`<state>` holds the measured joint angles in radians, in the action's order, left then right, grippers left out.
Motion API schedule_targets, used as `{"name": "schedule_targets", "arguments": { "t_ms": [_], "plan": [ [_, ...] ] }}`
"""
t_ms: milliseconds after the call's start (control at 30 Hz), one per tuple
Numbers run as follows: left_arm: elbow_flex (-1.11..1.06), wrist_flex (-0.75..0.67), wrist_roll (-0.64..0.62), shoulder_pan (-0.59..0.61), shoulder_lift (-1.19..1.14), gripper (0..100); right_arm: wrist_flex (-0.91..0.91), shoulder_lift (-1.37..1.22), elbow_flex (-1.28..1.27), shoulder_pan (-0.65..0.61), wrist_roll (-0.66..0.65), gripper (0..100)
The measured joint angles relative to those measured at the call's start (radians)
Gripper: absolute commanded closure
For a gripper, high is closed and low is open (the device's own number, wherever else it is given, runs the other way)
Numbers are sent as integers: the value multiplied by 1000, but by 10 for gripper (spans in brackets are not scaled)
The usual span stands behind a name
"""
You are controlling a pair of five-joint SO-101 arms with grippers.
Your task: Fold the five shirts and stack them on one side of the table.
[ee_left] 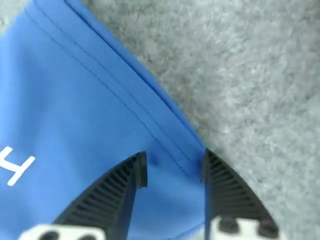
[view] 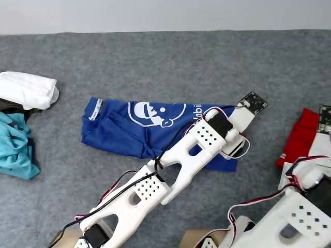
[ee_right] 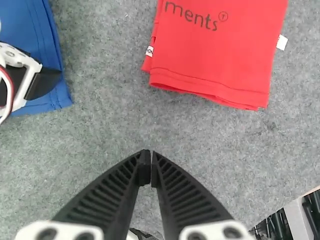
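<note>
White shirt [view: 28, 89] heaped at far left, teal shirt [view: 18, 150] crumpled beside it, nearer the arms. Blue shirt [view: 129, 129] mid-table, laid long. Left gripper [ee_left: 172, 167] over its right hem, jaws apart. Right gripper [ee_right: 151, 167] pressed together above grey table [view: 181, 62]. Red shirt [ee_right: 220, 50] folded, far right.

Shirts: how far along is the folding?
Done: red shirt lies folded. In hand: blue shirt, partly folded, left gripper open at its hem; right gripper shut over the table. To do: white shirt and teal shirt heaped, unstacked.
</note>
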<state>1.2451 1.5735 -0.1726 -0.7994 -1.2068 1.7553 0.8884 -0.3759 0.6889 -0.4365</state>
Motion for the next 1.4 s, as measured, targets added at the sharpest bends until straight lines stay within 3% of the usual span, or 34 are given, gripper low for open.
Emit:
{"name": "schedule_targets", "arguments": {
  "t_ms": [300,567,800,1100,1233,1400],
  "plan": [
    [0,17,15,0,0,997,0,0,0,0,0,984],
    [8,25,15,0,0,998,0,0,0,0,0,984],
    [149,144,15,3,8,998,0,0,0,0,0,984],
    [173,152,15,38,44,998,0,0,0,0,0,984],
    [173,152,15,38,44,975,0,0,0,0,0,984],
    [173,152,15,38,44,834,0,0,0,0,0,984]
  ]
}}
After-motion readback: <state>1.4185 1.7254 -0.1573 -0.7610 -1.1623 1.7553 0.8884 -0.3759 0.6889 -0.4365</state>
